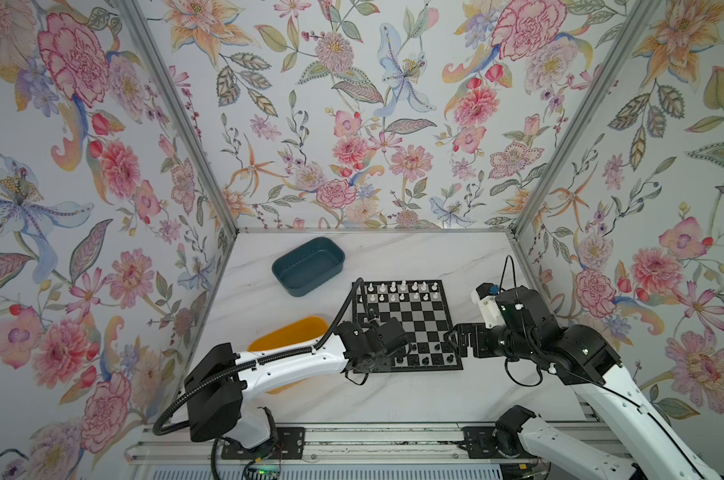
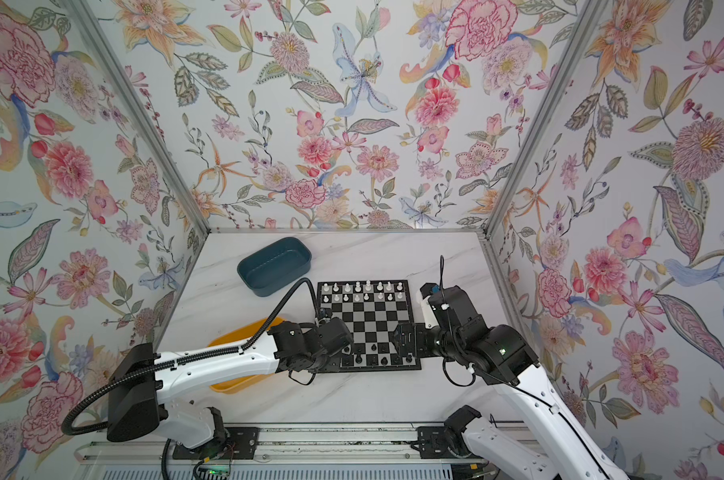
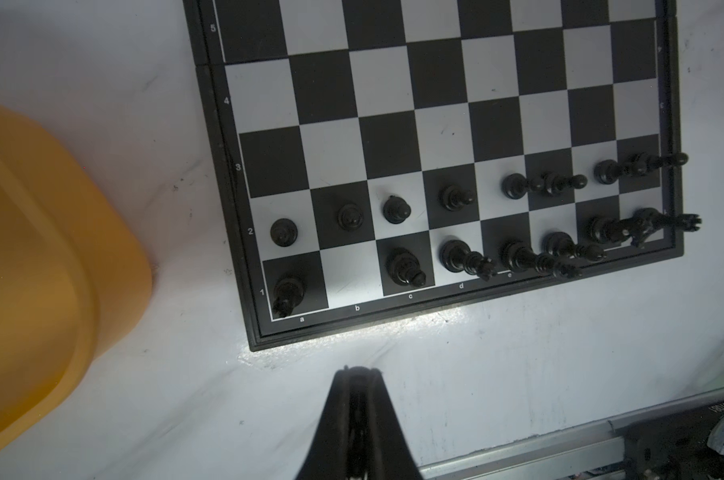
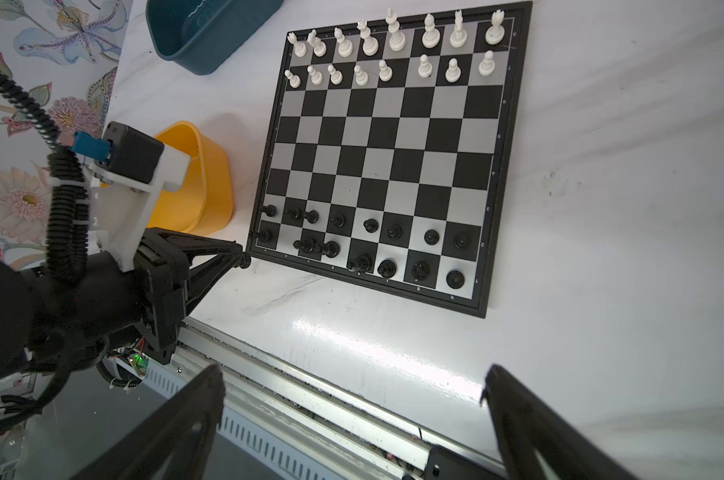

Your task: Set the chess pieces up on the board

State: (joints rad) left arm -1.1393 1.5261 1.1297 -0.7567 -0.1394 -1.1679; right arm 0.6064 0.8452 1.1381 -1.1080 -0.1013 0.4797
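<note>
White men (image 4: 393,39) fill both far rows of the board (image 4: 387,166). The black men (image 3: 456,197) line the two near rows, all bar one: in the nearest row, one square (image 3: 352,276), second along from the yellow tray (image 3: 40,249), stands bare. So this looks like the last placement, or close to it.

The left claw (image 3: 358,372) is clenched tight, poised over the table just off the board's near corner, beside that tray. Is a dark chessman pinched at its tip? I can't tell, it's black on black. If so, the call is a short reach in over the corner and a straight drop onto that square, minding the close neighbours either side. If not, a trip to the tray comes first.

The left forearm lies across the tray, claw pointing at the board. The right claw (image 4: 352,386) hangs spread wide with nothing in it, by the board's near right corner.
</note>
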